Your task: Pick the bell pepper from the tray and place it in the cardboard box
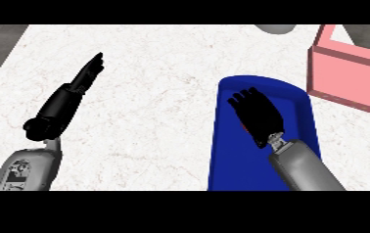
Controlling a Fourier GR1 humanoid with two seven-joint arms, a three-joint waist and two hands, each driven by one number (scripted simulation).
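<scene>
Over tray (pixel 289 92), right robot hand (pixel 256 112) palm-down

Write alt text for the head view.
The robot's right hand reaches down over a long blue plastic tray, fingers extended, a sliver of red beneath it. A pink open box stands at the right; the left hand rests open on the white marble counter.

Bright, even light; faint shadows
</scene>
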